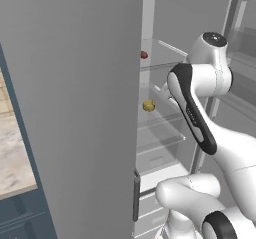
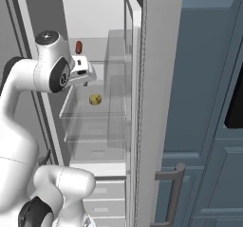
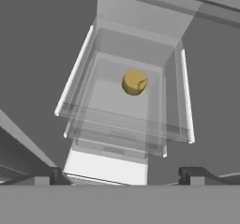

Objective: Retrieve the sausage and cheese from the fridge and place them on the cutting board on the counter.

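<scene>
Resting on a clear glass shelf [image 3: 117,120]: lumpy yellow cheese [image 3: 134,82].

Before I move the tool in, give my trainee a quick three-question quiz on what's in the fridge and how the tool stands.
1. True or false: the tool is shut on the cheese.
2. Which sits on the higher shelf of the fridge: A) sausage B) cheese?
3. Fill in: the fridge door stands ____.

Key:
1. False; the tool is open and apart from the cheese, holding nothing.
2. A; the sausage lies on the shelf above the cheese.
3. Open; the white shelves inside are in plain sight.
</scene>
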Controlling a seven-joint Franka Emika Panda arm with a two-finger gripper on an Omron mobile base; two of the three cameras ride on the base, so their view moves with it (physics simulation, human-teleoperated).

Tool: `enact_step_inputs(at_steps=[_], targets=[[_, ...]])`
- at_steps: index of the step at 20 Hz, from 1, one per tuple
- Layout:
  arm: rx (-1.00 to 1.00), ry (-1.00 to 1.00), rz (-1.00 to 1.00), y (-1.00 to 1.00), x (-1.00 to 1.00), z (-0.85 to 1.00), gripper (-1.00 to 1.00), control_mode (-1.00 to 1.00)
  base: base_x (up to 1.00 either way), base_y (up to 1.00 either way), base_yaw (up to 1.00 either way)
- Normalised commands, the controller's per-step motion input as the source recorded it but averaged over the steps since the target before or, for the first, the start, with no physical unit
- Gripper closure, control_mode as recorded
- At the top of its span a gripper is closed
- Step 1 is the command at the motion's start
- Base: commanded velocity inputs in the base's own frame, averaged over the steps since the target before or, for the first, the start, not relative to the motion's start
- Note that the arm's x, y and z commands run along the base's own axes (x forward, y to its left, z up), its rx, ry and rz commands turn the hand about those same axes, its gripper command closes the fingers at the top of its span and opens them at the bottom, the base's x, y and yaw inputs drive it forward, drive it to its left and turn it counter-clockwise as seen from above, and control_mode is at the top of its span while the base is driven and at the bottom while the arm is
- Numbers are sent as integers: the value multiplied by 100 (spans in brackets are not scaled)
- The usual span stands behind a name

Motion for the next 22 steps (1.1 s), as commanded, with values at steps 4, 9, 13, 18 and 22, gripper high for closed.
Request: enact_step_inputs(at_steps=[4,9,13,18,22], targets=[[0,18,5,0,26,-26,-100,-100,0,0,0],[3,8,-5,0,25,-42,-100,-100,0,0,0],[-6,7,-10,-1,36,-45,-100,-100,0,0,0],[-6,-1,-12,0,39,-72,-100,-100,0,0,0],[8,-3,-2,0,23,-49,-100,-100,0,0,0]])
